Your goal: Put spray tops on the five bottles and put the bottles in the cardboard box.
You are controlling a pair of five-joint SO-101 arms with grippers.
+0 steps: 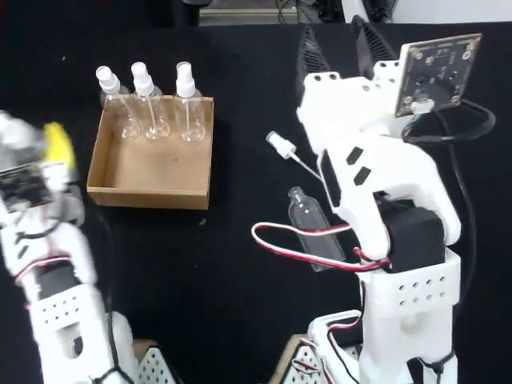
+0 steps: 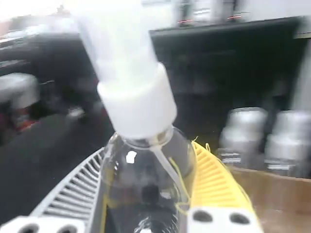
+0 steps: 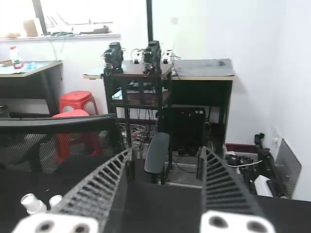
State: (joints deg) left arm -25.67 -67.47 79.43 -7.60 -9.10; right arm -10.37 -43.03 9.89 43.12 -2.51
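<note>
The cardboard box (image 1: 108,172) lies at the left of the black table, with three capped bottles (image 1: 148,100) standing along its far wall. My left gripper (image 1: 38,144) hovers just left of the box. It is shut on a clear bottle (image 2: 146,184) that carries a white spray top (image 2: 138,104), held between its white and yellow fingers (image 2: 216,179). An uncapped bottle (image 1: 310,220) lies on the table beside the right arm's base. A loose spray top (image 1: 282,146) with its tube lies just beyond it. My right gripper (image 1: 336,44) is raised over the far table edge, open and holding nothing.
The right arm's body and red-white cable (image 1: 296,240) hang over the lying bottle. The box's near half (image 1: 152,172) is bare cardboard. Two spray tops (image 3: 30,203) of boxed bottles appear beside the right gripper (image 3: 165,155). A chair and desks stand beyond the table.
</note>
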